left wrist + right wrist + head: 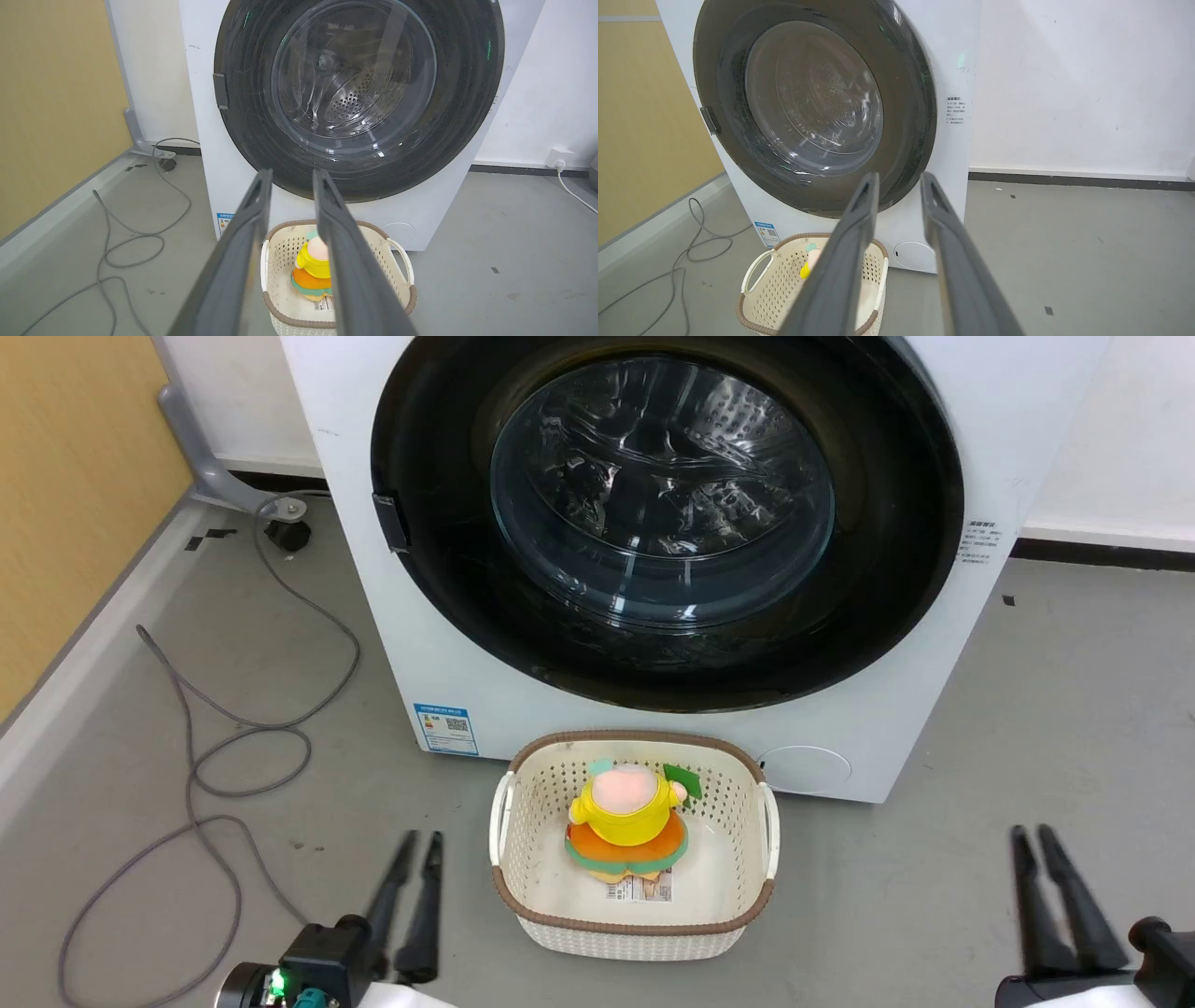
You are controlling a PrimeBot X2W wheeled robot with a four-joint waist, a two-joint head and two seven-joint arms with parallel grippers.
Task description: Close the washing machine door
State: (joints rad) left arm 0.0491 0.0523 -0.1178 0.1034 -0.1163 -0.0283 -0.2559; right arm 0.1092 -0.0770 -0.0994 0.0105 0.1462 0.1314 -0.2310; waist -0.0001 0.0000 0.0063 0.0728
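Observation:
The washing machine [369, 616] is a white box in front of me, with a small blue label [445, 729] low on its front. The washing machine door [663, 495], black-rimmed with a clear glass bowl, lies flat against the front and covers the opening; the steel drum shows through the glass. A small dark latch tab [390, 521] sits on its left rim. My left gripper [423, 840] hangs low at the left and my right gripper [1031, 833] low at the right. Both are narrowly open, hold nothing, and stay well short of the door [355, 79] [812, 98].
A cream perforated basket [504, 887] with a yellow and orange plush toy [630, 817] stands on the grey floor just before the machine, between my grippers. A grey cable [233, 737] loops on the floor at left. A grey stand foot [215, 476] and a yellow wall panel are at far left.

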